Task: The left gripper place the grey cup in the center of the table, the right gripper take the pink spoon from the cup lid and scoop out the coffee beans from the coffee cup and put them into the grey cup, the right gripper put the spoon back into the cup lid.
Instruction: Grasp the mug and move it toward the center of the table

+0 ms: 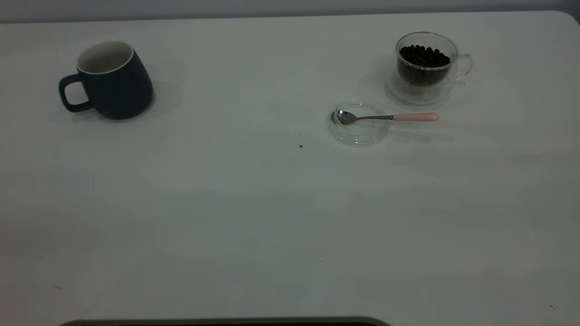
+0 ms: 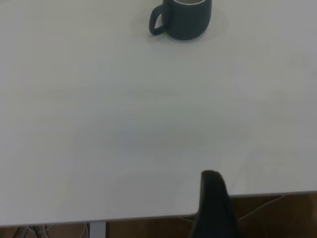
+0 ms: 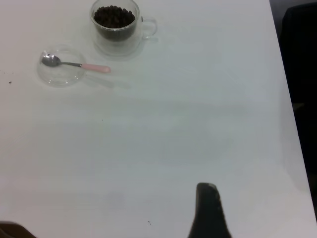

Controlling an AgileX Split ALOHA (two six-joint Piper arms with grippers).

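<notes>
The grey cup (image 1: 115, 83) stands upright at the table's (image 1: 272, 203) far left, handle pointing left, white inside with nothing in it. At the far right stands the clear coffee cup (image 1: 423, 68) holding coffee beans (image 1: 423, 56). In front of it lies the cup lid (image 1: 359, 133), with the pink spoon (image 1: 414, 117) resting across it, bowl inside, pink handle sticking out to the right. Neither gripper shows in the exterior view. A dark tip of my left gripper (image 2: 213, 203) hangs far from the grey cup (image 2: 185, 19). My right gripper (image 3: 208, 210) is far from the spoon (image 3: 94, 67).
A few dark specks (image 1: 301, 146) lie on the table near its middle, left of the lid. The table's near edge (image 2: 148, 218) shows in the left wrist view, its right edge (image 3: 287, 99) in the right wrist view.
</notes>
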